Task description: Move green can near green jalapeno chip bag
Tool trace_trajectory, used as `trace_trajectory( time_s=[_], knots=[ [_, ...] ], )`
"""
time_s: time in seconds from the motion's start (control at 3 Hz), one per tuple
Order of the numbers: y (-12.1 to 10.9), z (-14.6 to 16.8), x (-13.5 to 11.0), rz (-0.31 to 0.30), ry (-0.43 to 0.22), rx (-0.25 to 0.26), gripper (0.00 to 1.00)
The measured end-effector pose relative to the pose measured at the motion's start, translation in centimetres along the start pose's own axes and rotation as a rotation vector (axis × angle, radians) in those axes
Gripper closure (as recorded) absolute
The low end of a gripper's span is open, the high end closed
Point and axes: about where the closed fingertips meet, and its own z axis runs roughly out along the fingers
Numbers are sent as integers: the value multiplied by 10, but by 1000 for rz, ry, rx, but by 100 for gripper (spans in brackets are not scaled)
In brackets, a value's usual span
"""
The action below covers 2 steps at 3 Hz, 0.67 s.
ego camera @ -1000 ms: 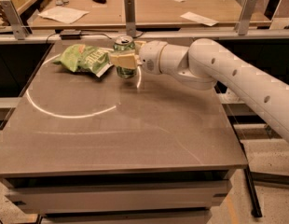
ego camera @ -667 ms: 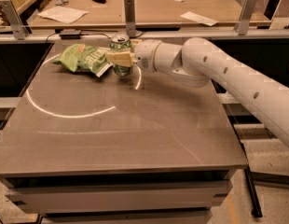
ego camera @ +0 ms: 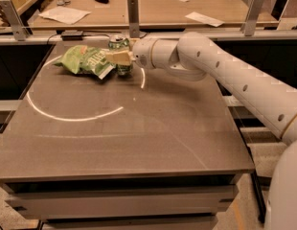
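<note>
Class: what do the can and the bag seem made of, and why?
Can, held in the gripper beside the bag: likely metal, silvery rimmed top. Bag: likely foil or plastic film, crumpled, slightly shiny.

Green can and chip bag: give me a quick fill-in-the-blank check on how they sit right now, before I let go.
1. The can is ____, not tipped over.
2. The claw, at the far side of the table, is closed on the ____.
3. The crumpled chip bag right next to the can is coloured ____.

Missing words: upright; can; green.
</note>
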Motion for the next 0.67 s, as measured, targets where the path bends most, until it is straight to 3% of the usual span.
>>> trace_trajectory(
  time_s=[0.33,0.67],
  knots=[
    [-1,10,9,-5,17,-18,100],
    [-4,15,15,2,14,-35,83]
  ],
)
